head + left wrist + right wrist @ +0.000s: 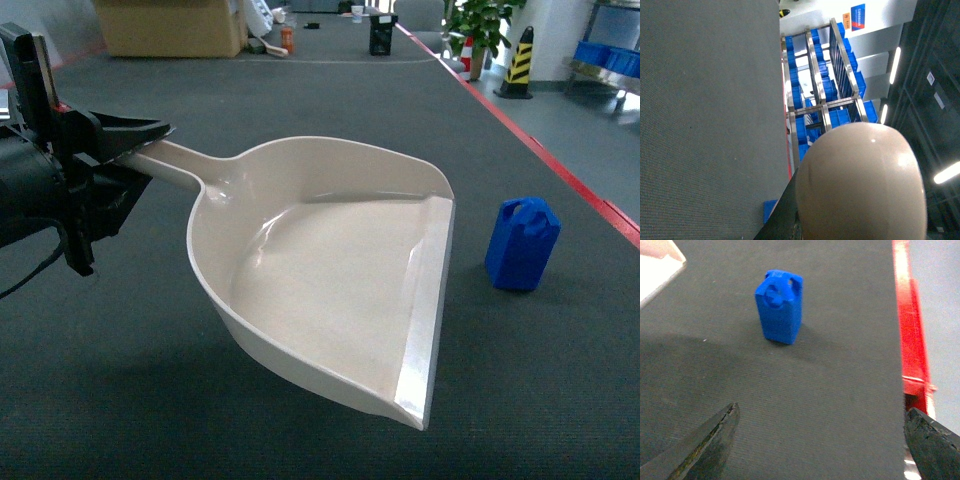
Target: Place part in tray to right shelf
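— Part (522, 244): upright on grey tabletop (300, 100), just right of tray (330, 270) lip, near red edge strip (560, 170).
— Grippers?
— Left gripper (120, 150) clamps tray handle, tray aloft. Right gripper (822, 440) spread wide, bare mat between it and part.

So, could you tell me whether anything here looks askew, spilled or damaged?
Nothing stands out. The part stands upright on the dark mat, apart from the tray, which is empty and looks intact, its handle held by the left gripper. The right gripper is open, short of the part.
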